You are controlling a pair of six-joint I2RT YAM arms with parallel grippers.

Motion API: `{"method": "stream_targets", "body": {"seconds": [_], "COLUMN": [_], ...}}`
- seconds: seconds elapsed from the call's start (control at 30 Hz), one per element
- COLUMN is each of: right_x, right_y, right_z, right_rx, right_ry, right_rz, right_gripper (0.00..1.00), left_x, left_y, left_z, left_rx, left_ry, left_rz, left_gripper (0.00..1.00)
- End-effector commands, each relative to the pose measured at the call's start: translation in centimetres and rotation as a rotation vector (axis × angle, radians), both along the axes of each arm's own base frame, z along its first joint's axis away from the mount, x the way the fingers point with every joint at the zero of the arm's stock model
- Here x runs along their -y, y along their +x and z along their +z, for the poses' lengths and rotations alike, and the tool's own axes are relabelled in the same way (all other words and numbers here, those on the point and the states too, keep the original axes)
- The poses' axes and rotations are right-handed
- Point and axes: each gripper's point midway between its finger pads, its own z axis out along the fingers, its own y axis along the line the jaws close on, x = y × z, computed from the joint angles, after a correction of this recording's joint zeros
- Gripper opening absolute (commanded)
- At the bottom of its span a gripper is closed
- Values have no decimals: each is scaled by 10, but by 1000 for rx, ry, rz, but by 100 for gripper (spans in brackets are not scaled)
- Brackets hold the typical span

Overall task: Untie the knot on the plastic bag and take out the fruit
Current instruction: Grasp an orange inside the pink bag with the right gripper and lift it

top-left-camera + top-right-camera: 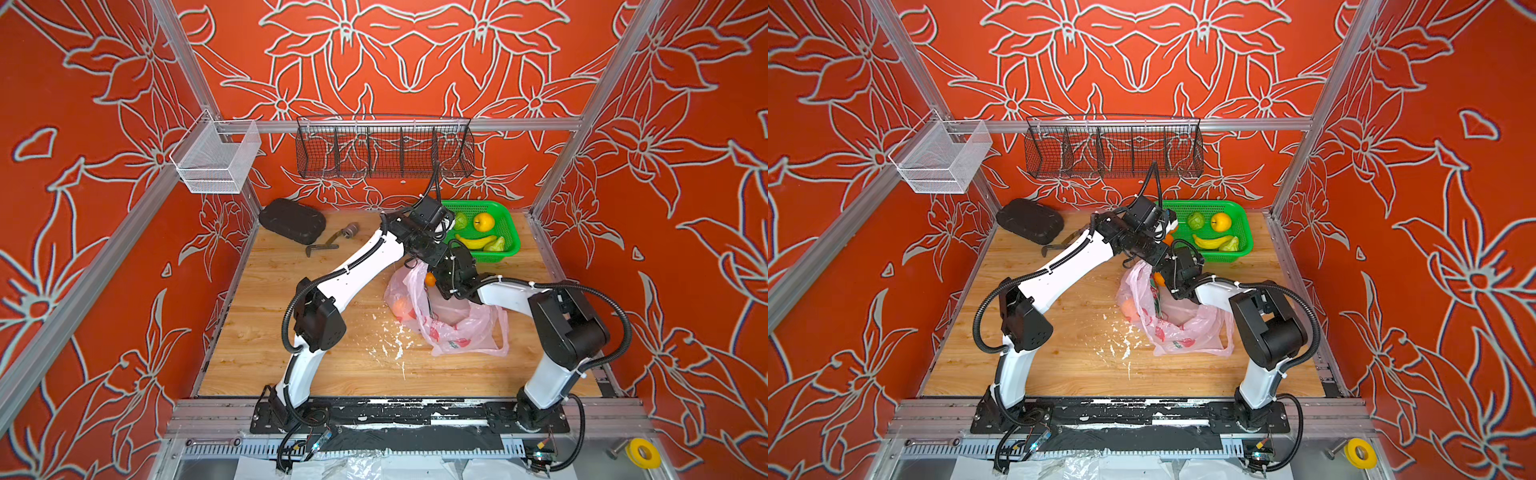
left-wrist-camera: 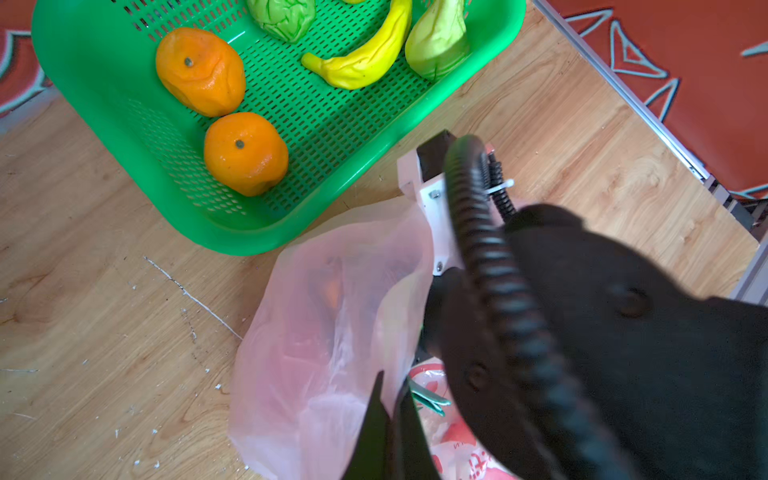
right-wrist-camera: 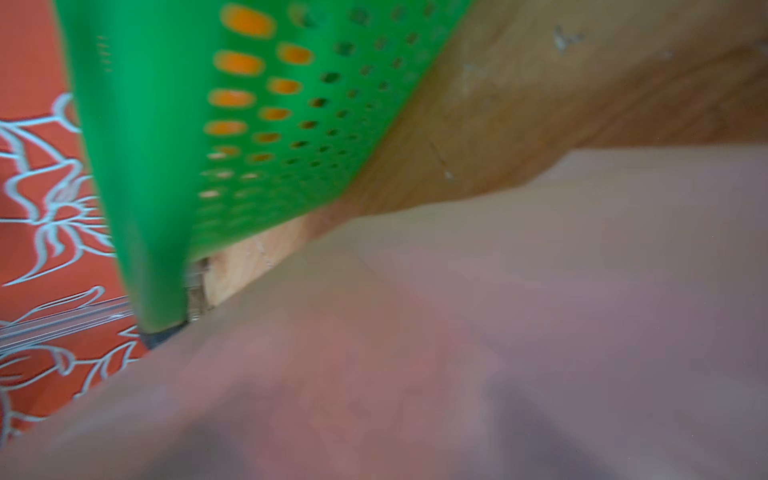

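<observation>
Pressed together on a fold of thin film, the left claw (image 2: 392, 386) holds the pink bag (image 1: 457, 332) up by its rim, mouth open, on the table (image 1: 291, 353) just in front of the green basket (image 1: 510, 232). The right claw (image 1: 439, 277) sits at that mouth with an orange (image 1: 430, 279) at its tip, but its own body and blurred plastic hide the jaws, so a grip cannot be told. A second orange (image 1: 401, 308) shows through the bag's side, while more fruit (image 1: 484, 222) lies in the basket.
</observation>
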Motion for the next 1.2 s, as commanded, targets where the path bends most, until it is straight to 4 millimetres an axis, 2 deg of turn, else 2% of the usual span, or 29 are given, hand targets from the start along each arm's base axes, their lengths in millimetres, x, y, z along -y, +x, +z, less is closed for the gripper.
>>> {"method": "stream_targets", "body": {"seconds": [0.0,0.17,0.27,0.33,0.5,0.77,0.9,1.17], "right_x": [6,11,16,16,14,25,29,34], "right_y": [-16,-23,-29,-31,-36,-57,-69,-90], "right_z": [-22,-20,-19,-13,-2,8,19,53], "right_rx": [-114,-122,-127,-105,-46,-6,18,122], "right_ry": [-41,-61,-73,-63,-35,-63,-58,-60], "right_rz": [-9,-7,-13,-3,35,66,87,161], "right_gripper": [84,72,70,68,57,52,52,51], "left_x": [-4,-7,-9,-10,-12,-14,-13,-7], "left_y": [-6,-5,-4,-3,-3,-5,-7,-19], "left_z": [21,17,16,15,12,9,14,37], "left_rx": [46,48,52,52,46,28,28,5], "left_ry": [-7,7,15,23,30,25,-5,-119], "left_rz": [-18,-9,-1,3,18,34,48,61], "left_gripper": [0,0,0,0,0,0,0,19]}}
